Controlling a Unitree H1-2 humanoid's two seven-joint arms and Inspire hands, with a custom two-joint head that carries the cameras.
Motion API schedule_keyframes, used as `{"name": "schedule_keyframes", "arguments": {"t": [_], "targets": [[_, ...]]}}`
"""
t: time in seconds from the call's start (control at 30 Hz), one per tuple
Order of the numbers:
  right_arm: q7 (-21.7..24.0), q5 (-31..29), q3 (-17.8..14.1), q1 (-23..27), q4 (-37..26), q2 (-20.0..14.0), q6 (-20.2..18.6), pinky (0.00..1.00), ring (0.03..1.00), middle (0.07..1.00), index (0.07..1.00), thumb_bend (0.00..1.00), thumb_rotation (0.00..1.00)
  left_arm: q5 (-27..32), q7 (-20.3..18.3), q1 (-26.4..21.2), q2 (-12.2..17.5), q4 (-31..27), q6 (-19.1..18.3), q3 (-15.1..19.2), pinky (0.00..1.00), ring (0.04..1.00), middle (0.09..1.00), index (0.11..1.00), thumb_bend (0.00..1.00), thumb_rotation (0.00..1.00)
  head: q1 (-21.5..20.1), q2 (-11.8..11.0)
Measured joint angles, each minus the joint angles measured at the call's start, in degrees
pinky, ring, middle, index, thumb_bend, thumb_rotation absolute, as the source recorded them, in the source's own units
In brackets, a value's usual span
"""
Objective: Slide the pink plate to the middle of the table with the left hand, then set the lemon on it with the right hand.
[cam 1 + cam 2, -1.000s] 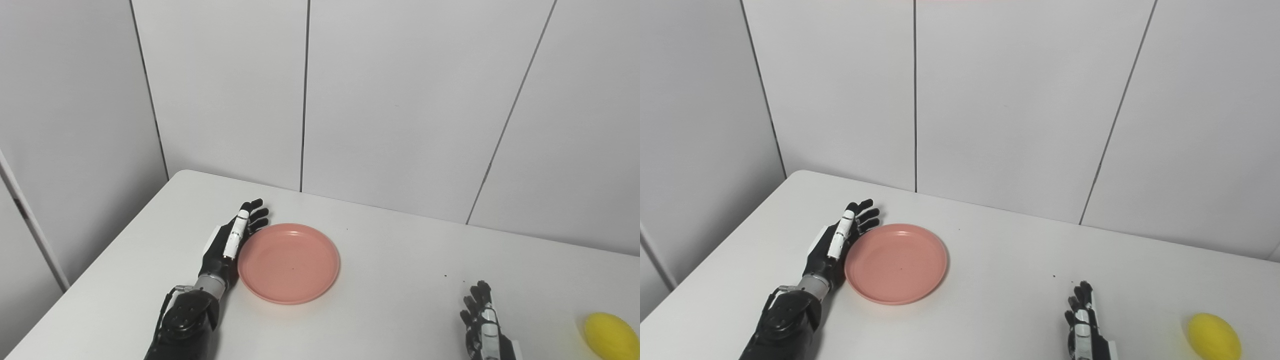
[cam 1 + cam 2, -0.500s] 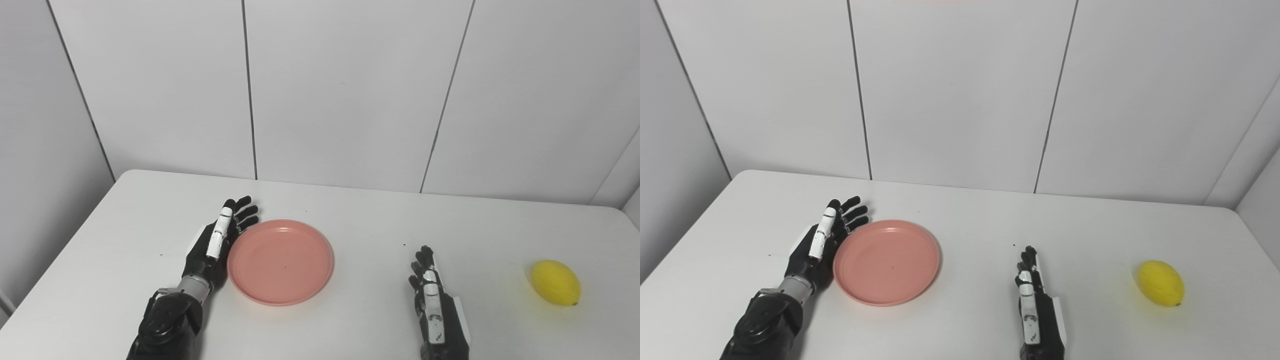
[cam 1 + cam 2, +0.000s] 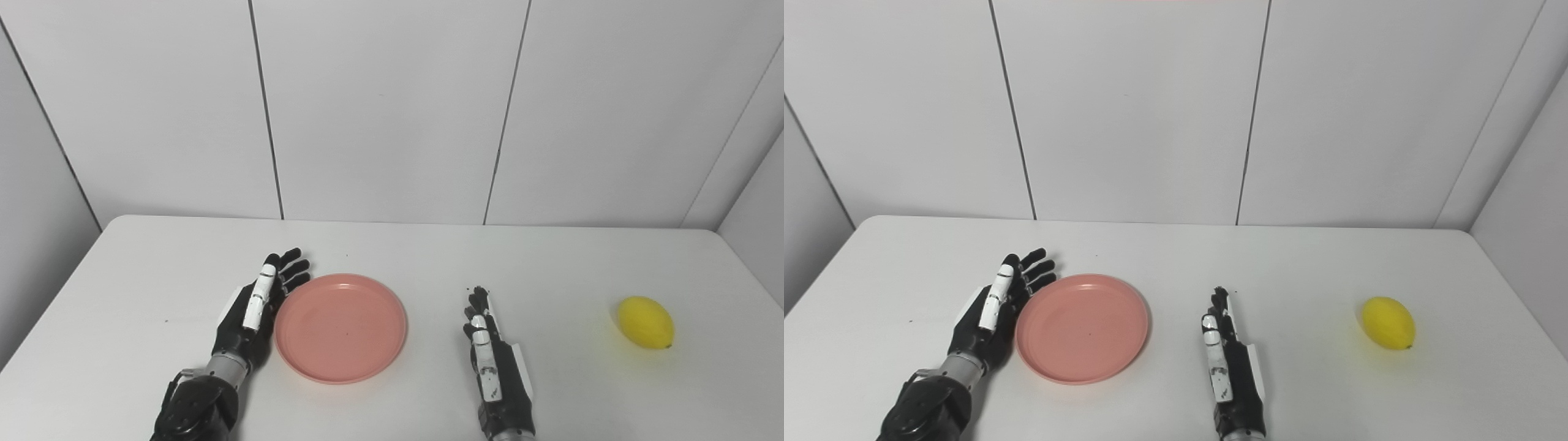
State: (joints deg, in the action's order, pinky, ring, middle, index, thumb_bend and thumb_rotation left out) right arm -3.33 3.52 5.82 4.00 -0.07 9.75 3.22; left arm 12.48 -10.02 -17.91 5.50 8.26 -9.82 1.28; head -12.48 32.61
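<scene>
While the pink plate (image 3: 340,327) lies flat on the white table (image 3: 569,263), a little left of the table's middle, the left hand (image 3: 254,309) stands on edge along the plate's left rim, palm facing the plate. Its fingers (image 3: 293,268) are stretched forward and fanned a little apart, holding nothing, with the thumb lying along the top of the hand. The lower palm looks to be touching the rim, though from this height I cannot tell for certain whether it presses on it or sits just beside it.

The right hand (image 3: 493,361) rests on the table to the right of the plate, apart from it, with a strip of bare tabletop between them. It too is turned on edge, fingers pointing toward the far wall and fanned a little apart, empty.

The lemon (image 3: 645,322) sits on the table well to the right of the right hand, near the table's right side, lying on its side with one pointed end toward the near right corner. It touches neither hand nor the plate.

A plain wall of pale panels (image 3: 380,110) rises behind the table's far edge.
</scene>
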Motion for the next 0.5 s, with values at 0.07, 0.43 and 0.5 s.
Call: {"name": "schedule_keyframes", "arguments": {"t": [0.07, 0.43, 0.5], "targets": [[-0.2, 0.2, 0.0, 0.0, 0.0, 0.0, 0.0, 1.0, 1.0, 0.997, 1.0, 0.62, 1.0, 0.1, 0.2, 0.5, -1.2, -0.9, -0.8, 0.0, 0.9, 0.904, 0.896, 0.877, 0.47, 1.0, -0.4, -0.2], [-0.2, 1.0, 0.0, 0.4, 0.6, 0.0, 0.7, 1.0, 1.0, 0.998, 1.0, 0.61, 0.99, -0.4, 1.3, 2.4, -4.5, -3.9, -2.6, -0.9, 0.93, 0.923, 0.917, 0.898, 0.46, 1.0, 0.0, -0.5], [-0.2, 0.8, 0.0, 0.4, 0.6, 0.0, 0.8, 1.0, 1.0, 0.999, 1.0, 0.61, 0.99, -1.1, 1.7, 2.5, -5.2, -3.7, -2.0, -1.0, 0.92, 0.918, 0.913, 0.895, 0.48, 1.0, 0.2, -0.6]]}}
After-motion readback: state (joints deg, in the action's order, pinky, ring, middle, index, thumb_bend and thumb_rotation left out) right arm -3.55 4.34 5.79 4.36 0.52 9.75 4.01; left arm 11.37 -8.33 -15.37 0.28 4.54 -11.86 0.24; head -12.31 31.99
